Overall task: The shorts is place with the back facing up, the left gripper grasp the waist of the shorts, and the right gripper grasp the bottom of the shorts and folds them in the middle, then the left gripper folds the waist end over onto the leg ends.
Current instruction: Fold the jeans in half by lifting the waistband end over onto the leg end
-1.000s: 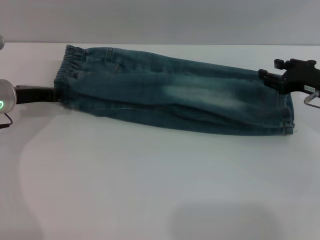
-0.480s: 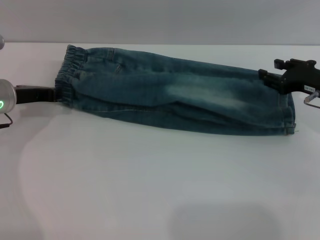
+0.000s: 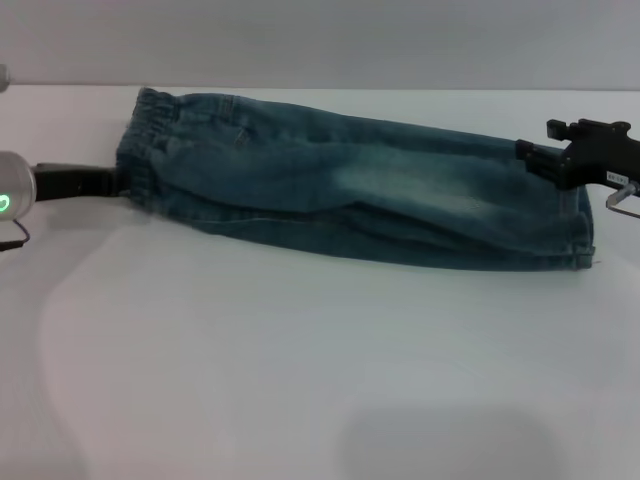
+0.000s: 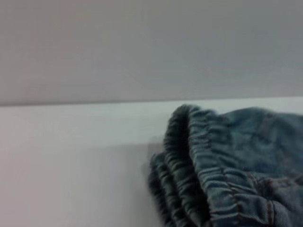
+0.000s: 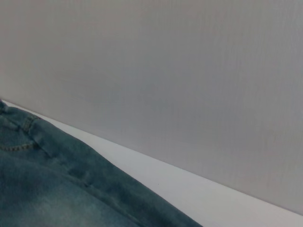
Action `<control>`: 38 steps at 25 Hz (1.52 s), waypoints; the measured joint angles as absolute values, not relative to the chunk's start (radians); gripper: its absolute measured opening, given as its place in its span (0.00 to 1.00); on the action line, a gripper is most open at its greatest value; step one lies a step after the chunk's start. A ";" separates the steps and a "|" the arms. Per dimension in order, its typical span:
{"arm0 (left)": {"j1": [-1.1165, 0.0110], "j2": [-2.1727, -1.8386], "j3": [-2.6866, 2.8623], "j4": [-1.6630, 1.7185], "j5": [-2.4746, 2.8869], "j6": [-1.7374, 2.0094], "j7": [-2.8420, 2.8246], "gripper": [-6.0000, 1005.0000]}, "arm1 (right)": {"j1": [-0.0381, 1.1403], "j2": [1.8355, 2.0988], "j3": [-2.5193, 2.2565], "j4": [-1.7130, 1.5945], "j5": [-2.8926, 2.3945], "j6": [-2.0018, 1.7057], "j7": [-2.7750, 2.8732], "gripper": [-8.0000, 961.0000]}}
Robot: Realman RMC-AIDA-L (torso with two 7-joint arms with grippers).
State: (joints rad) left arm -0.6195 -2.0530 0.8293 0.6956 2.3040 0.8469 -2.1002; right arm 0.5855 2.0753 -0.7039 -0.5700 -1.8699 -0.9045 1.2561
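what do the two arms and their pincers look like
The left pincer is plain black, on a rounded silver wrist with a glowing green light and a thin dark cable loop. The right pincer is black and angular, blocky and notched, with a small white label and a thin wire loop.

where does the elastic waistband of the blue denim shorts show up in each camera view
Head view: the gathered elastic waistband is at the shorts' left end, by the left gripper.
Left wrist view: waistband fills the lower right, ruffled and close up.
Right wrist view: no waistband visible; only smoother denim in the lower left.
Shared landmark: the white table, meeting the grey wall.
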 joint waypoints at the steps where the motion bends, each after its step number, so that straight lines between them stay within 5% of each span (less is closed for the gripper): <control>1: -0.620 -2.053 0.830 0.706 2.287 0.861 -2.092 0.06 | 0.587 2.075 -0.704 -0.569 -1.870 -0.904 1.256 0.53; 38: -0.719 -2.047 0.831 1.105 1.935 1.405 -2.103 0.03 | 0.875 2.082 -0.846 -0.321 -1.870 -0.963 1.298 0.53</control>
State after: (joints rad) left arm -0.7194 -2.0471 0.8314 1.1049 1.9354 1.4045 -2.1031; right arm 0.8748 2.0822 -0.8456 -0.3212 -1.8699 -0.9626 1.2983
